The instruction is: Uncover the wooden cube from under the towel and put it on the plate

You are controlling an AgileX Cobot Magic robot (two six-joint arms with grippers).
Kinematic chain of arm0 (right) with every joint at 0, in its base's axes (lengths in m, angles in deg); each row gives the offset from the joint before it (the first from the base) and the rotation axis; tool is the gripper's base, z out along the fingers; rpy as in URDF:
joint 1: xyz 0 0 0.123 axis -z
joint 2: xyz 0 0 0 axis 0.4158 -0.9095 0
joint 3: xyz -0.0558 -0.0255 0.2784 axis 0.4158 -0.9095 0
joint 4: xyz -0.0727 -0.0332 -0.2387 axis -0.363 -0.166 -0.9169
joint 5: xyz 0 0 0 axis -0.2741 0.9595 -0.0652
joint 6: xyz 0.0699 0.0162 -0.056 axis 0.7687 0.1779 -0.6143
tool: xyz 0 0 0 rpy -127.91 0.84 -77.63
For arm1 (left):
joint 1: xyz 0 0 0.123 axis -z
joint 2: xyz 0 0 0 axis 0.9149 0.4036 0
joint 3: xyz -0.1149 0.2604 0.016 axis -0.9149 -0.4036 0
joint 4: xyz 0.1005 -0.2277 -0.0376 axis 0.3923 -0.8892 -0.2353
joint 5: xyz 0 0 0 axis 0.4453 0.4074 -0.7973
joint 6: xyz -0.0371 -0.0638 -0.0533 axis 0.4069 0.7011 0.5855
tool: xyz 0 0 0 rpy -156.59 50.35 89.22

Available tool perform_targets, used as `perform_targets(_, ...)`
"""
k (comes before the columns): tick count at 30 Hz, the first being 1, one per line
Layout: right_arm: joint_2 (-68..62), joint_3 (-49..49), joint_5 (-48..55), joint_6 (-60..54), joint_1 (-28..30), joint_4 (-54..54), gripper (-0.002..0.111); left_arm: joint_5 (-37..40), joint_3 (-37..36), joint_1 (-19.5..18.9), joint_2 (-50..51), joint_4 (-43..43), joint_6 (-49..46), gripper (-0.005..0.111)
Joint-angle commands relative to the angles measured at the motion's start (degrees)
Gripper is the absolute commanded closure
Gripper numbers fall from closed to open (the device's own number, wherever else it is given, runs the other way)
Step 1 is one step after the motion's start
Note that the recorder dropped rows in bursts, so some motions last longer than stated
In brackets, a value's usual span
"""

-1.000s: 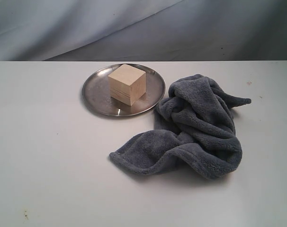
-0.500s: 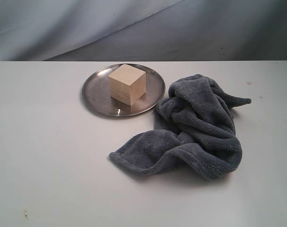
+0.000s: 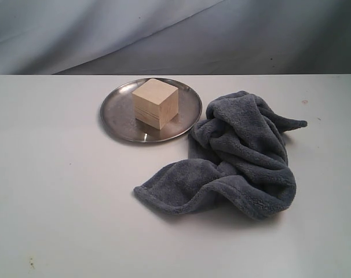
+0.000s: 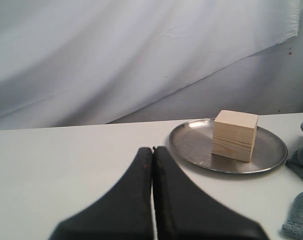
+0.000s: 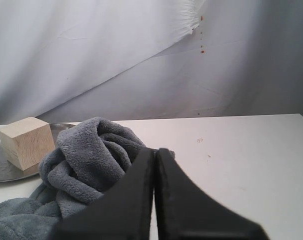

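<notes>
On the left, the left pincer (image 4: pixel 152 149) has its two fingers pressed together with nothing between them, and it touches none of the task's things. Right of it, toward the far side of the table (image 3: pixel 59 202), the plate (image 3: pixel 114 110) carries the wooden cube (image 3: pixel 156 103), which sits flat near the plate's middle, fully uncovered. Further right and nearer, the towel (image 3: pixel 239 156) lies crumpled in a heap, one fold just beside the plate's rim. The right pincer (image 5: pixel 155 150) is likewise closed tight and empty, the towel just beyond its tips. Judged from this, the task looks complete, with no step left. No brand, label or writing can be read anywhere, only wood grain and a thin dark line on the cube.
</notes>
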Motion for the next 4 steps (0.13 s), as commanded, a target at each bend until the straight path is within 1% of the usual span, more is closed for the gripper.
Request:
perform_targets(1, 0.39, -0.19, 0.13, 0.15, 0.09, -0.47, 0.108, -0.12, -0.25, 0.28, -0.24, -0.1, 0.14, 0.107)
perform_targets(4, 0.39, -0.19, 0.13, 0.15, 0.09, -0.47, 0.108, -0.12, -0.25, 0.28, -0.24, -0.1, 0.14, 0.107)
